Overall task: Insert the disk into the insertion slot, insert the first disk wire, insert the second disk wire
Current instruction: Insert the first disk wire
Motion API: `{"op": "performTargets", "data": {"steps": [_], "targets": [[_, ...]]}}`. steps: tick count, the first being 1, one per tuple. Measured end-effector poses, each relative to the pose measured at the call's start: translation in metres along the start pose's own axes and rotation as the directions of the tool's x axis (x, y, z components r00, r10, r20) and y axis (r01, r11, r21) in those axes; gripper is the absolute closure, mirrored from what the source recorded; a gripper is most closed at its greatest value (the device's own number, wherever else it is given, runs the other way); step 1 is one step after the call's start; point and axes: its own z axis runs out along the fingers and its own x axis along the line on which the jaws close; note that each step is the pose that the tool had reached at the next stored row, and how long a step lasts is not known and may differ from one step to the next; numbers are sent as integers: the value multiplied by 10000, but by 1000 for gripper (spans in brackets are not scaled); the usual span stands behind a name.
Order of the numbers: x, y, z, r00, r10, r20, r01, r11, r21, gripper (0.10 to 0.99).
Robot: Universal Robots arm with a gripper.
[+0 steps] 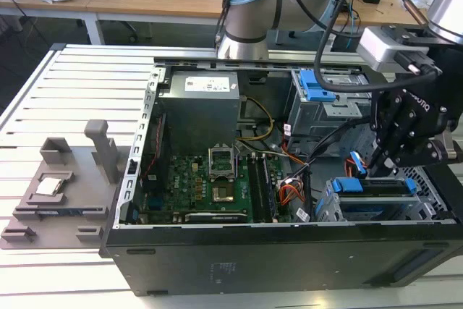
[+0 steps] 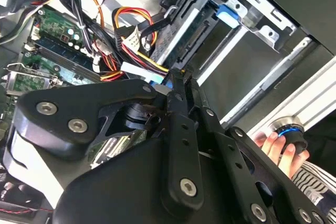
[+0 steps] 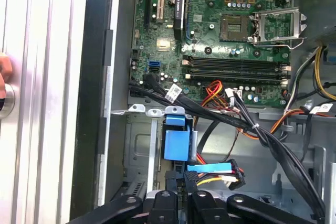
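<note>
Nearest us, the open computer case (image 1: 253,265) lies on the slatted desk (image 1: 65,99). Its low grey drive cage (image 1: 329,208), at the exterior view's right, holds the blue-framed disk (image 1: 372,200). Our pincer (image 1: 376,169) hangs just above it, clenched.

The exterior view looks down at a slant from above one long side of the open computer case (image 1: 253,258) on the slatted bench (image 1: 65,85). It stands far enough off to take in the whole case and the arm (image 1: 249,5) behind it. The first wrist view faces almost straight down into the case from close by. The second wrist view sits closer still, looking obliquely along the gripper (image 2: 176,85). All three share the motherboard (image 1: 202,186) and the orange wire bundle (image 1: 289,195).
</note>
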Motion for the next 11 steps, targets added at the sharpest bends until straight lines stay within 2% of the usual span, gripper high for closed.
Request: {"op": "performTargets", "data": {"steps": [3,5,8,11], "targets": [[25,1,5,10000,4,15,-4,10000,0,918],[25,1,5,9999,31,119,-31,10000,4,918],[27,-1,9,9993,103,356,-103,9999,8,918],[27,-20,21,9988,154,455,-154,9999,-3,918]]}}
